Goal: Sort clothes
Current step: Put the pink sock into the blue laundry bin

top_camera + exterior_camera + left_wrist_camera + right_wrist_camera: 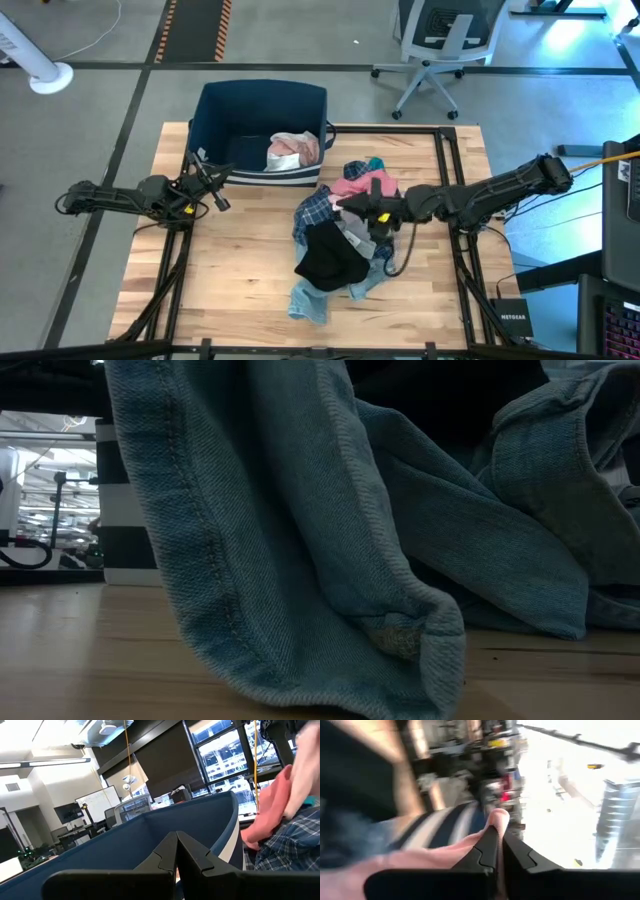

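A pile of clothes lies right of the table's middle: a pink top (352, 185), a blue plaid shirt (312, 212), a black piece (330, 258), light-blue jeans (310, 300) and a small teal item (375, 163). My right gripper (342, 204) stands over the pile's far part, shut on a separate pale-pink piece (420, 865). The jeans (300, 540) fill the low view. Inside the navy bin (262, 100) lies a white and pink garment (292, 150). Near the bin's near-left corner my left gripper (222, 202) waits, shut on nothing. My right gripper pinches a fold of the pale-pink piece (497, 817) between its two fingers; a small bulge of cloth stands out past the fingertips. The fingers come in about level from the table's right. The rest of the piece trails back beside the gripper toward the pile.
The bin stands at the table's far edge, left of the pile; its striped wall (125, 510) shows in the low view. Bare wood (240, 270) lies left of and in front of the pile. An office chair (440, 45) stands beyond the table.
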`<move>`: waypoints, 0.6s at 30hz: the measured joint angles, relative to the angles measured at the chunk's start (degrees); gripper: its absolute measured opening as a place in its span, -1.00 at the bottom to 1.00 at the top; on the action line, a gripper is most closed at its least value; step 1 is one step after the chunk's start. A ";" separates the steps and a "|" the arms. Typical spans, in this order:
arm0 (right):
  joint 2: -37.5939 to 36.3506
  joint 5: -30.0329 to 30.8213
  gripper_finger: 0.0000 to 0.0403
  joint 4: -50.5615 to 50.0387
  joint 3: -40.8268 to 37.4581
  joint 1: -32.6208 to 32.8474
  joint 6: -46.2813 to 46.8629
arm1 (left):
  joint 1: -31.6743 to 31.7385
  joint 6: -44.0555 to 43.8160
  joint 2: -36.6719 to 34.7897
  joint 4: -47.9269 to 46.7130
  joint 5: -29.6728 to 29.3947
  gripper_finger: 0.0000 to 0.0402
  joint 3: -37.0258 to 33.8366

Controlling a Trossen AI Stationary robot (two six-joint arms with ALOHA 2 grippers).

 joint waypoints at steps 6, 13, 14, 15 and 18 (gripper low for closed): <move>2.33 1.24 -0.92 -4.72 14.41 -3.60 -1.53 | 0.00 0.02 0.01 0.02 0.01 -0.99 0.00; 10.08 0.23 -0.90 -13.02 32.92 -12.39 0.62 | -0.01 0.00 -0.01 -0.02 0.01 -0.99 0.00; 11.43 -0.52 -0.89 -13.18 35.26 -13.68 1.24 | -0.01 0.01 -0.01 0.00 -0.01 -0.99 0.00; 12.82 -1.37 -0.89 -13.11 37.52 -14.97 1.56 | 0.00 0.00 -0.01 -0.01 0.01 -0.99 0.00; 17.64 -4.79 -0.91 -13.24 44.55 -18.69 3.34 | 0.00 0.02 -0.01 -0.02 -0.01 -0.99 0.00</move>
